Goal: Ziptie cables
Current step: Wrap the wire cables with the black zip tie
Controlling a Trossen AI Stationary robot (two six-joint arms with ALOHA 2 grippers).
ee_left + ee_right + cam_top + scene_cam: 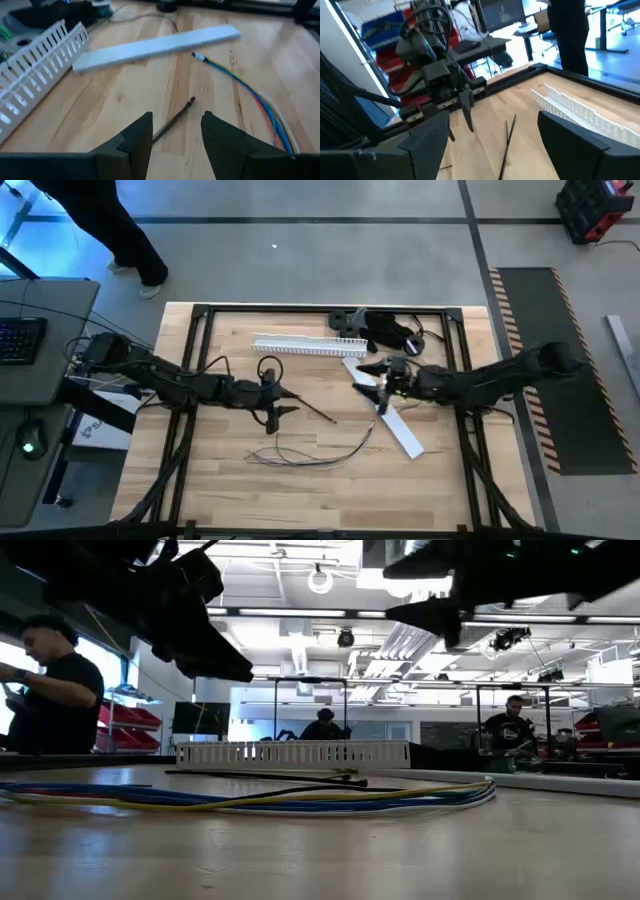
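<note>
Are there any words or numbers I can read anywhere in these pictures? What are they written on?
No text can be read in any view.
White sheet beside the table's left edge: dark print marks, too small and blurred to read.
Keyboard on the grey desk: keys too small to read.
Cables, white slotted duct and flat white strip: no writing shows.
Left hand and right hand: no labels show.

On the pale wooden bench (pixel 230 480): 1 white slotted plastic duct (pixel 308 346) toward the far edge, 1 flat white plastic strip (pixel 398 430) lying slantwise, 1 bulky black gadget (pixel 380 328) by the far rail, 1 thin black zip tie (pixel 312 410) lying flat near the middle.
</note>
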